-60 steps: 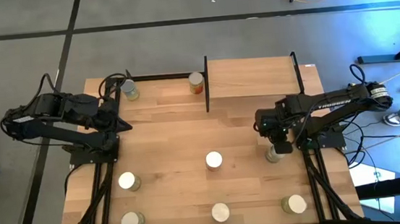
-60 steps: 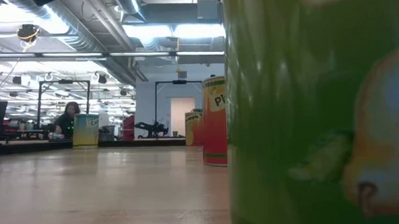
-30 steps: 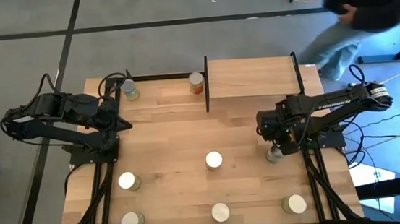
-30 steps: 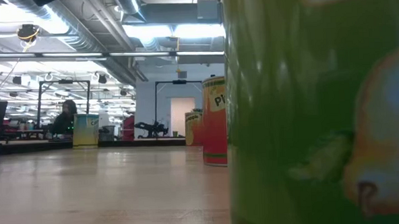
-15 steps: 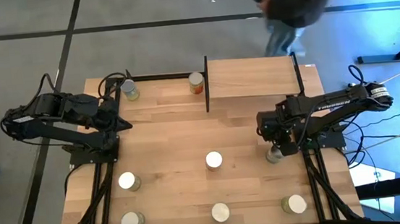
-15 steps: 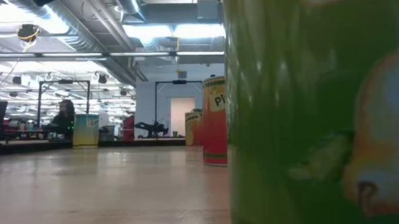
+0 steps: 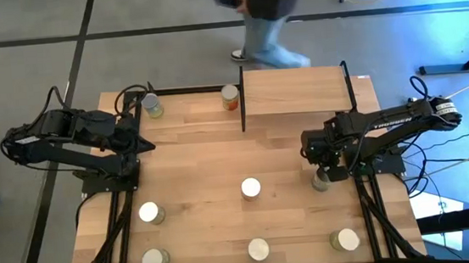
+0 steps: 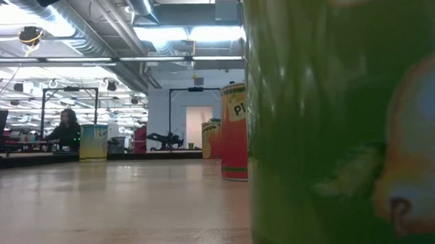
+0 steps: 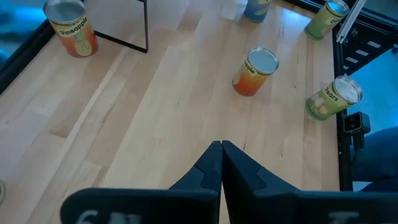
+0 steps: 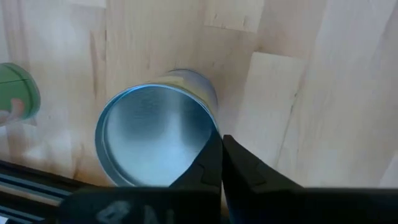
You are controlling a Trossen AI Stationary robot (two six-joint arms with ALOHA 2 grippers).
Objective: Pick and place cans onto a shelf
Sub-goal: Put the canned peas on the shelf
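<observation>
Cans stand upright on the worktop (image 7: pixel 194 152), round tops facing up, long axes vertical. Three line the front edge: one near the front left corner (image 7: pixel 153 259), one at the middle (image 7: pixel 258 249), one near the front right corner (image 7: pixel 344 240). Behind them stand a left can (image 7: pixel 149 212), a centre can (image 7: pixel 250 188) and a right can (image 7: pixel 320 180) near the right edge. Two more sit along the back edge: a corner can (image 7: pixel 153 105) at the back left and an orange can (image 7: pixel 230 97) touching the outer side of the shelf's black panel (image 7: pixel 242 98).

Shelf (image 7: pixel 295 90) fills the back right corner, its board bare.

Right gripper (image 10: pixel 221 149) hangs above the right can, jaws pressed together, tips over the can's rim, pinching it. Left gripper (image 9: pixel 221 155) waits near the left edge, folded back, jaws closed on nothing. A person (image 7: pixel 262 14) walks on the floor beyond the back edge.
</observation>
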